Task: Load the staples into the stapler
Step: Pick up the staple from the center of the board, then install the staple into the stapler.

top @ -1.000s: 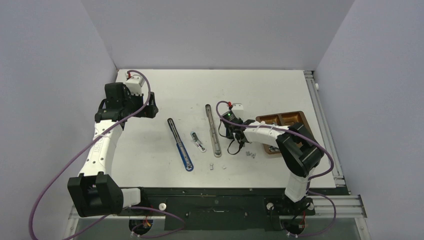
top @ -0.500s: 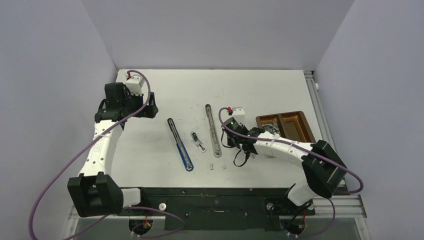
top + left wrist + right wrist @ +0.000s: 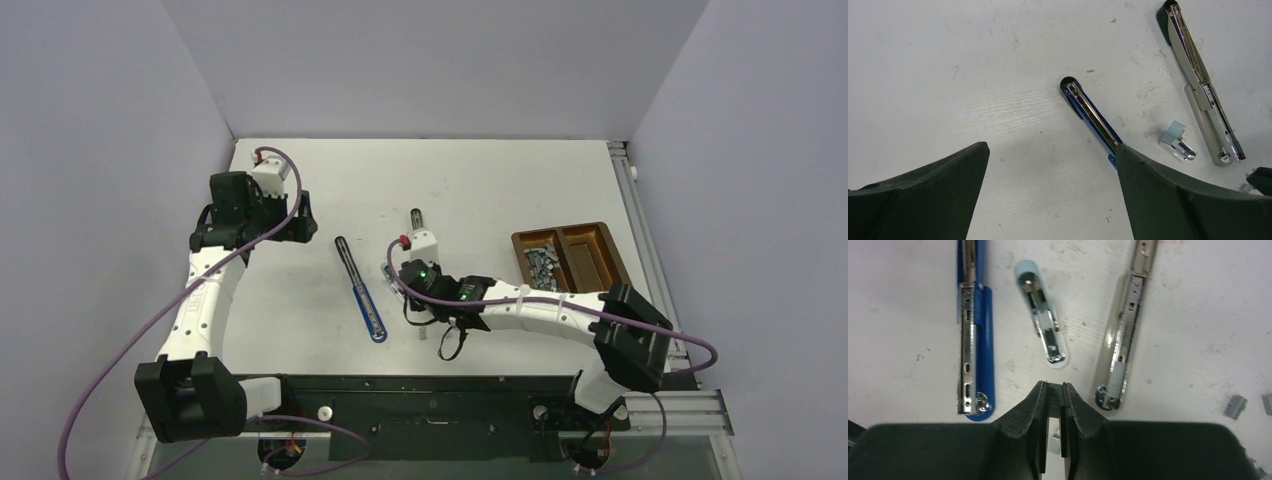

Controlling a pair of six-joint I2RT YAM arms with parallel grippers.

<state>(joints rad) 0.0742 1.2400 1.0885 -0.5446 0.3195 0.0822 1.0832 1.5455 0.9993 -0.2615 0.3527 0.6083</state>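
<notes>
**Holding a staple strip at the near ends of three staplers**

Top view: the right arm reaches across the white bench (image 3: 500,180) to its middle, and the right tool (image 3: 418,312) points down just right of the blue stapler (image 3: 360,290). The arm covers most of the grey stapler (image 3: 415,218), leaving only its far end in sight. A brown two-part tray (image 3: 590,255) sits well to the right, with the staples (image 3: 540,265) heaped in its left compartment. The left tool (image 3: 303,217) hangs over the far left of the bench, well apart from everything.

Left wrist view: the left tool's two dark fingers (image 3: 1168,200) are spread wide with only bare bench between them. Beyond them lie the blue stapler, a small pale blue stapler (image 3: 1178,142) and the grey stapler, each opened out flat with its metal channel facing up.

Right wrist view: the right tool's fingers (image 3: 1023,415) are drawn in to a narrow slit, pinching a staple strip (image 3: 1053,446) that shows as a grey-blue sliver between them. The fingertips sit just short of the small stapler's near end, between the near ends of the blue and grey staplers. Two loose strips (image 3: 1235,406) lie on the bench at the right edge.
</notes>
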